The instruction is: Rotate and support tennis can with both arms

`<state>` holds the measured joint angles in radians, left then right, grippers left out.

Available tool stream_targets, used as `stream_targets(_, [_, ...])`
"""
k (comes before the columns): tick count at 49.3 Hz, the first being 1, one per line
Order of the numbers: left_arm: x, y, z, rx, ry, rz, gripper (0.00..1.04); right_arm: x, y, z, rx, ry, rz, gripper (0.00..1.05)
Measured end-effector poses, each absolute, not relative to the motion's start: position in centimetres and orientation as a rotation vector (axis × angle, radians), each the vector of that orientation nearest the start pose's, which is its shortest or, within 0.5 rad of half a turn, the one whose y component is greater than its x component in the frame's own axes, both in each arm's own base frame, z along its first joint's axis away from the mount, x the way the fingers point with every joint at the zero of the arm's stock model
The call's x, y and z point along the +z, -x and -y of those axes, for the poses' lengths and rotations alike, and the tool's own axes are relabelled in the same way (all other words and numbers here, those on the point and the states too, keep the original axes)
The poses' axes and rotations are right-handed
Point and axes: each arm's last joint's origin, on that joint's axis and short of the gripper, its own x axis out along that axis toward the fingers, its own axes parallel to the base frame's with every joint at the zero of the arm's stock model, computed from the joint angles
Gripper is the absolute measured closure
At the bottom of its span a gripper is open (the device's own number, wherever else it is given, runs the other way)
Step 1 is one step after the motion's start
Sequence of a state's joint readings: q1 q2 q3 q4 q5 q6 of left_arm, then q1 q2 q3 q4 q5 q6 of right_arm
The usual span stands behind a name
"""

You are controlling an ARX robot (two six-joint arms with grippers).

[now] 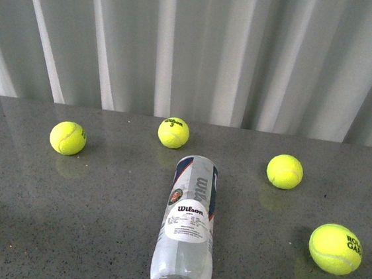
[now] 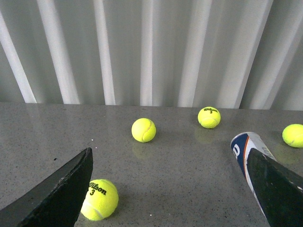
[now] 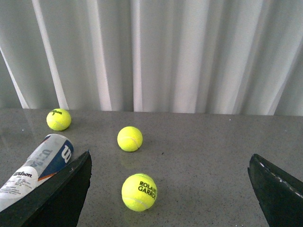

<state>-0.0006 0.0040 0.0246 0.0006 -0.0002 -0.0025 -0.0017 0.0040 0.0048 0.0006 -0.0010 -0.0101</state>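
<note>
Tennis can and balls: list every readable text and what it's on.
"Wilson": white label on the tennis can.
"Wilson 3": tennis ball nearest the left wrist camera.
"Wilson 3": far middle tennis ball.
"ROLAN GARRO", cut off by curvature: near right tennis ball.
Label's fine print and round logo: too small.

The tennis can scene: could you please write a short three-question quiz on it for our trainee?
1. True or false: the tennis can stands upright on the table.
2. Multiple choice: what is printed on the ball nearest the right edge of the front view? A) Wilson 3 B) Roland Garros C) nothing at all
3. Fill in the missing word: the left gripper and the right gripper are both ____, with nothing held between their fingers.

Key: 1 false, it lies on its side; 2 B; 3 open.
</note>
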Motion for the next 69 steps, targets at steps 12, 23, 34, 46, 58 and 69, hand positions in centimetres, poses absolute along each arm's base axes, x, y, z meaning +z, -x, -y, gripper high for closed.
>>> stream_targets(12, [17.2,-9.6,0.0,0.000,0.002,0.021,0.07,16.5,-9.8,0.0,-0.001,0.010,0.001,0.07])
stream_targets(23, [17.2,-9.6,0.0,0.000,0.002,0.021,0.07,16.5,-9.8,0.0,-0.001,0.010,0.001,0.07])
stream_targets(34, [17.2,-9.6,0.0,0.000,0.002,0.021,0.07,16.5,-9.8,0.0,-0.001,0.010,0.001,0.07])
stream_targets(46, [17.2,-9.6,0.0,-0.001,0.002,0.022,0.07,18.6,-10.7,0.7,-0.281,-0.038,-0.164,0.07])
stream_targets(58, [17.2,-9.6,0.0,0.000,0.002,0.022,0.07,27.4,-18.2,3.1,-0.278,-0.134,-0.058,0.07])
stream_targets(69, [17.2,-9.6,0.0,0.000,0.002,0.022,0.07,25.4,-33.1,1.3,-0.077,-0.336,-0.568,0.07])
